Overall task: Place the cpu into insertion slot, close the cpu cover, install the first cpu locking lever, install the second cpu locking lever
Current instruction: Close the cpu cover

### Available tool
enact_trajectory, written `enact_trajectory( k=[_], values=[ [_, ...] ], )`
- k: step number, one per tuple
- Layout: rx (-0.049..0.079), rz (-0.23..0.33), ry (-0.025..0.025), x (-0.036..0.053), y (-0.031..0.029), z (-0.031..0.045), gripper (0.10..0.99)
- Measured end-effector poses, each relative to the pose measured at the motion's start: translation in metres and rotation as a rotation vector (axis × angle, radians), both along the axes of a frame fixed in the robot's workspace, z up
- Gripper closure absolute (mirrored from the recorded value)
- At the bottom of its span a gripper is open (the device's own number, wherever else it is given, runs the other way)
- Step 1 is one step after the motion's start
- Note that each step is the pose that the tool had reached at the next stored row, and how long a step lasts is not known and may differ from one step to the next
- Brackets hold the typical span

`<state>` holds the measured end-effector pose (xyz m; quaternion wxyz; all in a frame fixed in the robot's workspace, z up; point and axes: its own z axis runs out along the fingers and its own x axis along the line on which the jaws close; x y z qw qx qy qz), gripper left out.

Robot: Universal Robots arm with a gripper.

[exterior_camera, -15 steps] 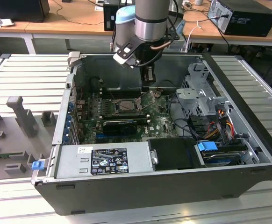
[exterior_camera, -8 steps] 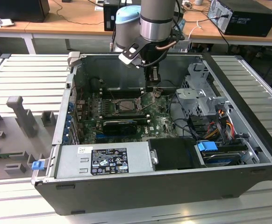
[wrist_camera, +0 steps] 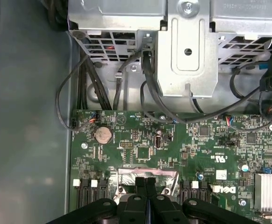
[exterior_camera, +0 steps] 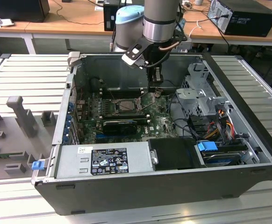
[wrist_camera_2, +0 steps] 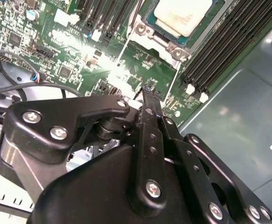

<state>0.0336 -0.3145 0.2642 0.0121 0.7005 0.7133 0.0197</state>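
Hand [exterior_camera: 157, 81] pressed together, empty, upper centre in exterior view; cpu [wrist_camera_2: 182, 16] seated, cpu cover [wrist_camera_2: 160, 43] open; cover-closing step judged current, calling for exact tip contact.

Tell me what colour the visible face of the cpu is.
The cpu shows pale beige, best in the second wrist view.

Wooden desks [exterior_camera: 80, 22], ribbed grey table [exterior_camera: 28, 74]
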Motion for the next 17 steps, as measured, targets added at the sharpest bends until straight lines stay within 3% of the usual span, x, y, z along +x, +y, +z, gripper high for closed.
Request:
enact_trajectory(
  k=[5,10,13,17],
  values=[
    [0.0,0.0,0.001,0.0147,0.0001,-0.0026,0.98],
    [0.0,0.0,0.003,0.0318,0.0,-0.0113,0.98],
    [0.0,0.0,0.0046,0.0323,-0.0027,-0.0186,0.98],
    [0.0,0.001,0.0062,0.0319,-0.0029,-0.0191,0.98]
  ],
)
